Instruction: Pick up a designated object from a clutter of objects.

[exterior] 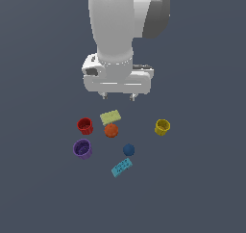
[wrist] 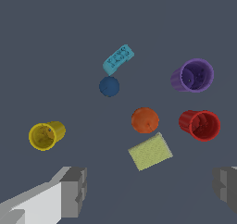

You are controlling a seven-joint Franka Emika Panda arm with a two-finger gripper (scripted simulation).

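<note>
Pincer (exterior: 118, 97) wide open, holding nothing, high above the bench (exterior: 202, 188). Purple cup (exterior: 82, 148) down on the bench, nearer than the pincer and off to the exterior view's left, just beside the red cup (exterior: 85, 125). Probably needs to swing left and nearer, then drop straight down.

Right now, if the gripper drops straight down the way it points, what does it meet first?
Probably the pale yellow-green block: it lies nearest under the open gripper, with the orange ball just beyond. Depth is unclear.
</note>
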